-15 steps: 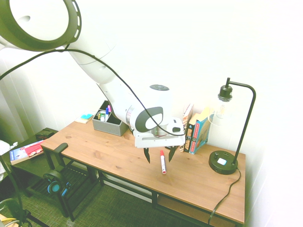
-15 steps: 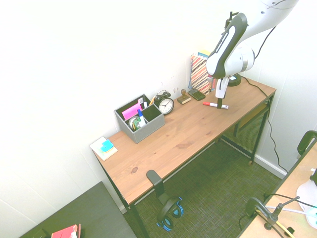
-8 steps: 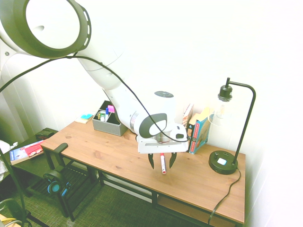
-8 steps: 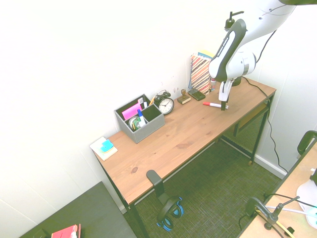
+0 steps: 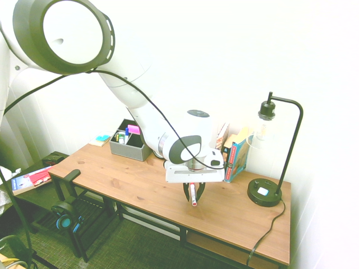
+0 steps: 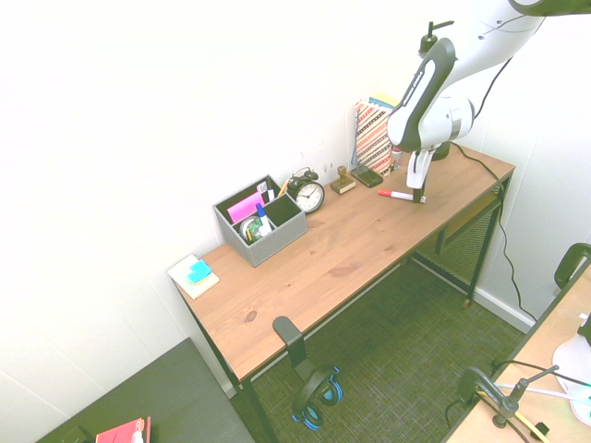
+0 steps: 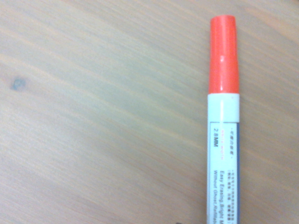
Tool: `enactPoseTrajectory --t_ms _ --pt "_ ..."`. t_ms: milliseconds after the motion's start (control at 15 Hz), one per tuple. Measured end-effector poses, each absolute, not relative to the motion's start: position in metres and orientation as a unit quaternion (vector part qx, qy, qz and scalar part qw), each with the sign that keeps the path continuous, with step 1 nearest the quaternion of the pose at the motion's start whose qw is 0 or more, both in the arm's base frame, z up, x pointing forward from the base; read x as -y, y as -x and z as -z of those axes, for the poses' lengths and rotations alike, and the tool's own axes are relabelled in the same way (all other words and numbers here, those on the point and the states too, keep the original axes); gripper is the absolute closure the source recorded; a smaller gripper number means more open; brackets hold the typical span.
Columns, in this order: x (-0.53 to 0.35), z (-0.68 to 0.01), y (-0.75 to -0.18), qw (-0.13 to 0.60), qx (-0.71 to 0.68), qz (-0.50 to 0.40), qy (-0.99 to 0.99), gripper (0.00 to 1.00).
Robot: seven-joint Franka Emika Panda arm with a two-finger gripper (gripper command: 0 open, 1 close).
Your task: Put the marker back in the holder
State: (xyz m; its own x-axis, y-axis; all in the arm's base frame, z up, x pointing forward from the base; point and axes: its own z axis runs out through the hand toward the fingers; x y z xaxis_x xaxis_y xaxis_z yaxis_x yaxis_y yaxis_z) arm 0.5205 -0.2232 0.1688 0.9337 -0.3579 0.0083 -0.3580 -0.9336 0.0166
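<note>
On the table [image 5: 123, 182], a robot's hand [image 5: 194, 193] straddles the red-capped marker [image 5: 193, 197], fingers apart, with lifting and returning it to the gray holder [image 5: 130, 150] undone.

A home office or study is suggested. Along the wooden desk's [image 6: 342, 268] back edge, an alarm clock [image 6: 307, 192] and a gray desk organizer [image 6: 261, 221] can be seen.

"Easy Erasing" on the marker [image 7: 223, 154]
</note>
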Motion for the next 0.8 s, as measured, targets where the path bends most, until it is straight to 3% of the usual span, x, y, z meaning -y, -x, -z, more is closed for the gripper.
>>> enactPoseTrajectory --t_ms 600,800 --pt "0.229 -0.171 -0.519 0.011 0.206 0.008 -0.978 1.00" --pt "0.200 -0.220 -0.537 -0.025 0.235 0.055 -0.970 1.00"
